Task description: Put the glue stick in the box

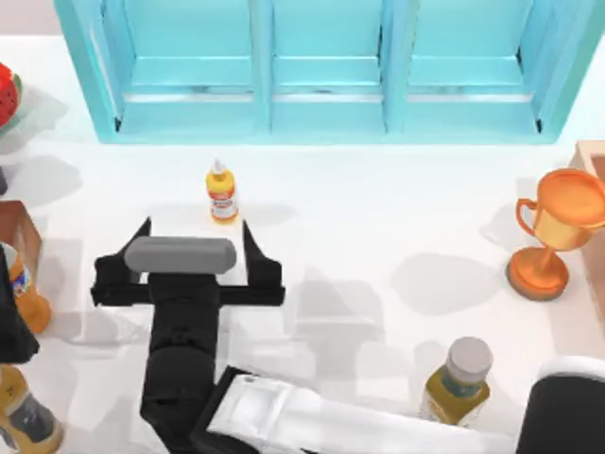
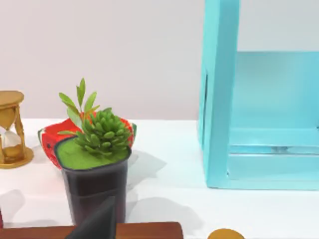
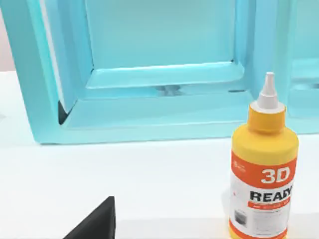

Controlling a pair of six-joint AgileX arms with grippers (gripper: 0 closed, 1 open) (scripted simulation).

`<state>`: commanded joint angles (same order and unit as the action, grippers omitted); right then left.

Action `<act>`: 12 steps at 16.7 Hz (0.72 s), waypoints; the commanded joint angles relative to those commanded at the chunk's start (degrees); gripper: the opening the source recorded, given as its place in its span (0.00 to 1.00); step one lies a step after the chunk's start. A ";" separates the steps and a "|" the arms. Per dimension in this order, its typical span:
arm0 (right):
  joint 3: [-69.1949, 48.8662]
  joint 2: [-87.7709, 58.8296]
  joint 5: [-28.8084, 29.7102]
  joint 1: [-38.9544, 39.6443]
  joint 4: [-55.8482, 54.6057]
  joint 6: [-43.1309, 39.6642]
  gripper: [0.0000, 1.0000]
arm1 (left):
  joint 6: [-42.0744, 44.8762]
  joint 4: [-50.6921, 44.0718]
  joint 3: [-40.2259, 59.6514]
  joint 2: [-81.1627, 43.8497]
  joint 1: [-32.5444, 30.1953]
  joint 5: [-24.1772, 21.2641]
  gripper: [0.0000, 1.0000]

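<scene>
The right gripper (image 1: 196,229), jaws spread wide and empty, sits just near of the upright glue stick (image 1: 222,192) on the counter (image 1: 378,227) before the box (image 1: 326,115); the bottle is likely light, rigid and slick, so pinch its labelled body, while the left arm (image 1: 8,326) parks far left.

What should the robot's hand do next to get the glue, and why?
Probably ease the right end effector forward toward the glue stick, nudging slightly to the table's right. Its fingers are open, and the upright bottle stands just ahead, not yet between them, in front of the box. The left arm is parked at the table's left.
</scene>
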<state>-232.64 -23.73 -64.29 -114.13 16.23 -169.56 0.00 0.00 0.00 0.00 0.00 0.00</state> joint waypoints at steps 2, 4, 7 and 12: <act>0.00 0.00 0.00 0.00 0.00 0.00 1.00 | 0.00 0.00 0.00 0.00 0.00 0.00 1.00; 2.01 -2.16 -0.08 1.03 0.68 0.04 1.00 | 0.00 0.00 0.00 0.00 0.00 0.00 1.00; 1.81 -2.29 -0.26 1.09 0.24 0.06 1.00 | 0.00 0.00 0.00 0.00 0.00 0.00 1.00; -0.15 -4.55 -2.71 2.25 -5.85 1.36 1.00 | 0.00 0.00 0.00 0.00 0.00 0.00 1.00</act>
<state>-232.79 -28.28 -67.00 -111.88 10.37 -168.20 0.00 0.00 0.00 0.00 0.00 0.00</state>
